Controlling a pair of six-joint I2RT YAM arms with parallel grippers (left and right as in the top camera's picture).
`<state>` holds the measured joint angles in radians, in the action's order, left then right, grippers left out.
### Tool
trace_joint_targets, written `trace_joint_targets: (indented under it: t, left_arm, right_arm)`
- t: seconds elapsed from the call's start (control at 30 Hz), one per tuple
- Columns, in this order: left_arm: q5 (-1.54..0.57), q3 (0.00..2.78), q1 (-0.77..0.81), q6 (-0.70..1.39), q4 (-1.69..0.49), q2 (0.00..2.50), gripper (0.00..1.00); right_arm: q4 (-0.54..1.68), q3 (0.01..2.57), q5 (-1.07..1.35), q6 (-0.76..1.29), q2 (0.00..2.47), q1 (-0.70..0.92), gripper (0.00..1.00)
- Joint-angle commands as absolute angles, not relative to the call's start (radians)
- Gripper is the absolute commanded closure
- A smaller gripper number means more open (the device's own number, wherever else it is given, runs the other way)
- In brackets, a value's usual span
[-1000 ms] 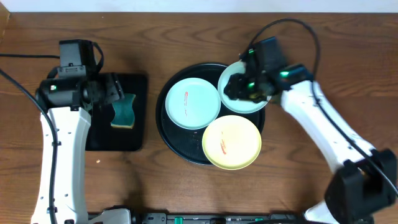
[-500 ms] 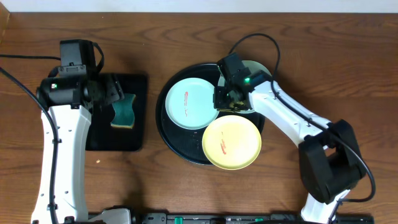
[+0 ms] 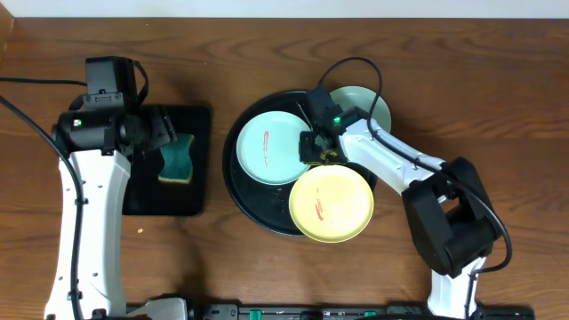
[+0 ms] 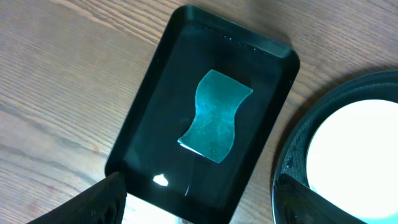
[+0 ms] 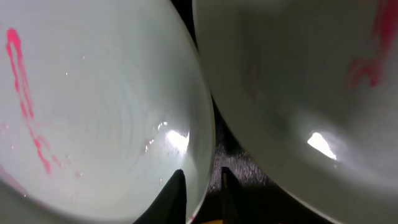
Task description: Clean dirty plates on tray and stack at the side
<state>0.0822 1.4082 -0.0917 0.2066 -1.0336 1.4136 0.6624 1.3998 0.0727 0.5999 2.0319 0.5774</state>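
The left gripper is shown wide apart over the sponge only by its wrist view. On the tray, the rim of the smeared blue-green plate is seen between the narrow-set fingers of the right gripper; clamping cannot be told.

The right arm is swinging leftward across the tray. It is carrying the right gripper off the far blue-green plate and into the gap between the left blue-green plate and the yellow plate. The far blue-green plate is coming out from under the gripper, with more of its face now showing. The arm's elbow is folding in closer to the tray.
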Motion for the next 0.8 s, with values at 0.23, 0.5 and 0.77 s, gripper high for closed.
trace_joint_targets:
  t: [0.23,0.5,0.77]
  left_arm:
    - [0.098,1.408,-0.095,0.170,-1.039,1.443,0.23]
    - [0.097,1.408,-0.095,0.097,-1.039,1.557,0.24]
    - [-0.068,1.408,-0.095,-0.060,-1.034,1.730,0.31]
  right_arm:
    - [0.634,1.416,0.029,0.612,2.081,0.585,0.99]
    - [0.633,1.411,0.022,0.587,2.082,0.585,0.99]
    - [0.631,1.411,0.015,0.574,2.082,0.585,0.99]
